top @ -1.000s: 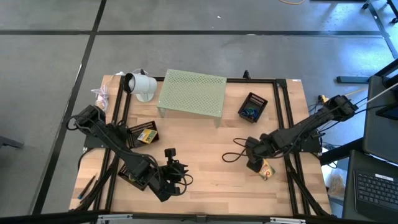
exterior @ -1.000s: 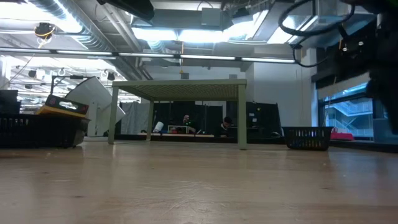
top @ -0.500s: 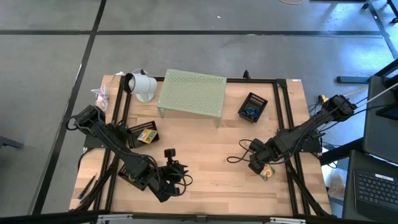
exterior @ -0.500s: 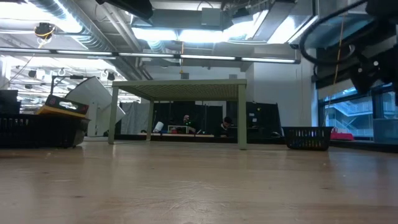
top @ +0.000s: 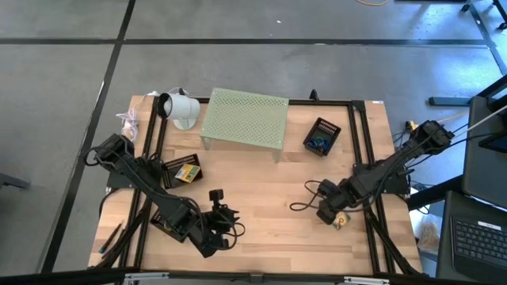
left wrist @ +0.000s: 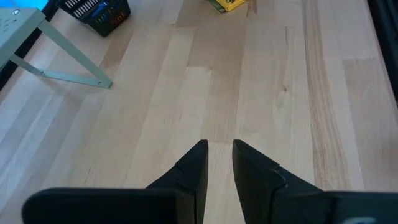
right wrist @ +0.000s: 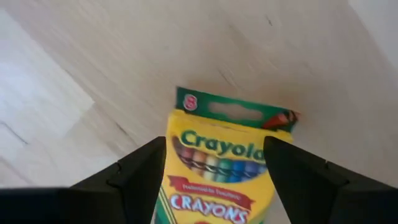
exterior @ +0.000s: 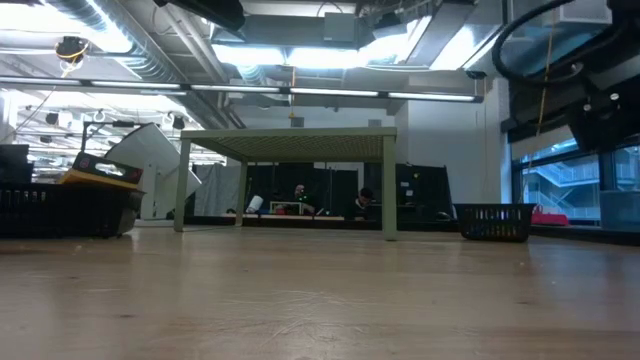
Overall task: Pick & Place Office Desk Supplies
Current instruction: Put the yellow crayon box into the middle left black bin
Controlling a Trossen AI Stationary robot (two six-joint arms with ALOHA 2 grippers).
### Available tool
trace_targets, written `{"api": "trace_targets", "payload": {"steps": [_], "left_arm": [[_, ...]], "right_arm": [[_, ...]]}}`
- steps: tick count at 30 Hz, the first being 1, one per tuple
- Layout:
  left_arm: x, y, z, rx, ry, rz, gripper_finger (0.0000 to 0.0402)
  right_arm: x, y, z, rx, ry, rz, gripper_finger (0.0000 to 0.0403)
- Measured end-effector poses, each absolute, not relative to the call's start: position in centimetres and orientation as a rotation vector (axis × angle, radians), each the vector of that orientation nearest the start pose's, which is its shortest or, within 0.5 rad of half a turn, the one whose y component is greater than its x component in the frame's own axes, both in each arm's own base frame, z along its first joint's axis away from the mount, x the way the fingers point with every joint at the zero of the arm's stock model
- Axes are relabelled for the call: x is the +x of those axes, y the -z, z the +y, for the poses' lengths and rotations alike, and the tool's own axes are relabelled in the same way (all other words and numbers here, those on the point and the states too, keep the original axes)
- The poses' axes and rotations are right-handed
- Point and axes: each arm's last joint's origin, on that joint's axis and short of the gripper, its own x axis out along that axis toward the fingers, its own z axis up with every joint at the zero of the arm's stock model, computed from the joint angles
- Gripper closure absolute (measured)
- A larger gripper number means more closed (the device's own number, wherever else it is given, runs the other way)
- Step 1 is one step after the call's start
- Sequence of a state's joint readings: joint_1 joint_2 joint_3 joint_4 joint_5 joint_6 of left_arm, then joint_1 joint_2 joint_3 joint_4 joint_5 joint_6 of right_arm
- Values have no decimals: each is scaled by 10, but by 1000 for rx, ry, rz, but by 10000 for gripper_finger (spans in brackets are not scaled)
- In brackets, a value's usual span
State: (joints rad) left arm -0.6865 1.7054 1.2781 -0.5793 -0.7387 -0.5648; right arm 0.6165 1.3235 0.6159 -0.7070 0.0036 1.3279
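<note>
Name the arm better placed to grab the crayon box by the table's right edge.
Right. The right gripper hangs open with a finger on either side of the crayon box; the left gripper sits far across the table.

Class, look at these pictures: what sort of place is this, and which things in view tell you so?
Probably a robotics lab or workshop. A wooden table stands on bare concrete floor, pipes and strip lights run overhead, and the right gripper, fingers open, straddles a crayon box.

— What's lying near the table's right edge?
— A yellow-and-green crayon box (right wrist: 221, 168) flat on the wood, label up, reading "Crayola Crayons", an 8 on its green top flap.
— Any other?
— A second yellow-green box (top: 185, 172) sits at the left, tilted, in a black tray.
— Loose items?
— Small colourful bits fill the black basket (top: 321, 136).
</note>
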Motion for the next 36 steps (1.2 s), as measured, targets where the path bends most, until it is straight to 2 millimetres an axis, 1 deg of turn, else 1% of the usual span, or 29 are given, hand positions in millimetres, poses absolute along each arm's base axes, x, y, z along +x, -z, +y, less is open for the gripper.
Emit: {"api": "trace_targets", "payload": {"steps": [13, 17, 21, 26, 32, 36], "left_arm": [[284, -243, -207, 118, -248, 709, 336], [284, -243, -207, 119, -248, 709, 336], [284, -243, -208, 118, -248, 709, 336], [284, -243, -208, 119, -247, 709, 336], [284, -243, -208, 120, -247, 709, 336], [284, -243, -208, 120, -247, 709, 336]], "right_arm": [[166, -152, 122, 667, 384, 1296, 129], [167, -153, 120, 634, 423, 1229, 129], [167, -152, 120, 645, 435, 1226, 129], [170, -143, 123, 664, 470, 1264, 129], [175, -128, 127, 599, 482, 1307, 129], [181, -129, 130, 548, 440, 1257, 129]]}}
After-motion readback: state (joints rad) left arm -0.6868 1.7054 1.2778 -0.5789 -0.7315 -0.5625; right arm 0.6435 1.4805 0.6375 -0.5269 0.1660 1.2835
